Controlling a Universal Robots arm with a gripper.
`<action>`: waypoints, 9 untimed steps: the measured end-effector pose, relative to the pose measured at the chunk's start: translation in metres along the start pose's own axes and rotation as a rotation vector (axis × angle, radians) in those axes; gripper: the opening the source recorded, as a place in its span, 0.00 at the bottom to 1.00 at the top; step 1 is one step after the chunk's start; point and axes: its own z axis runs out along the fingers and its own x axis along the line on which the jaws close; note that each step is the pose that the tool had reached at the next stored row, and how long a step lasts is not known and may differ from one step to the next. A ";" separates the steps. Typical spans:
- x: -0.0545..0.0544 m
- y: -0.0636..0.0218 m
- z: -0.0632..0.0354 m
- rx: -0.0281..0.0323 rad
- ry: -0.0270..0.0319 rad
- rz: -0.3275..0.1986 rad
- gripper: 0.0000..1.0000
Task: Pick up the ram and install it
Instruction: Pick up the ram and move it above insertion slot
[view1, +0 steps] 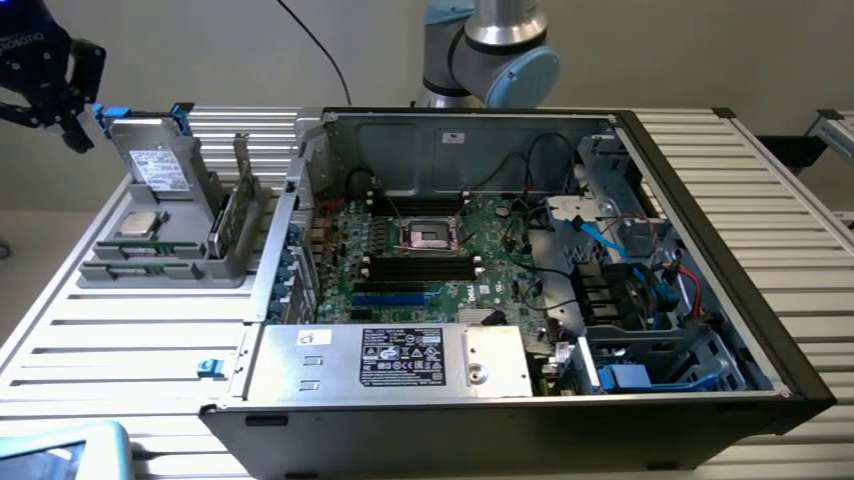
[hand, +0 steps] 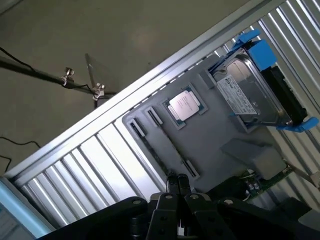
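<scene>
Dealing here with the ram (view1: 130, 269): in all likelihood very light, stiff enough to lift from above, yet thin and quick to crack if bent or twisted. Best pinched across the two flat faces near the middle of the upper long edge, squarely, well away from the contact edge underneath; probably smooth, so apt to slip out of a crooked pinch. Shows as a long, narrow green strip standing on edge, too thin from here to make out chips or label. Appears to sit in a long slot of the grey tray (hand: 212, 145), at the tray's rim, on the far side of the silver chip (hand: 185, 106) from the hard drive (hand: 247, 92). Not to be mixed up with the taller green card (view1: 238, 215) standing upright along the tray's side nearest the computer case (view1: 454, 140). As for the claw (hand: 178, 181): clenched tight on nothing, hanging above the tray, well apart from the ram. Not yet lifted out of the tray, nor seated in the black memory slots (view1: 420, 268) inside the case beside the tray.
</scene>
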 end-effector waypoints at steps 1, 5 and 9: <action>0.000 0.0000 0.0000 -0.0002 0.0008 -0.018 0.11; 0.000 0.0000 0.0001 -0.0009 0.0038 -0.090 0.11; 0.000 0.0000 0.0003 -0.0011 0.0081 -0.163 0.11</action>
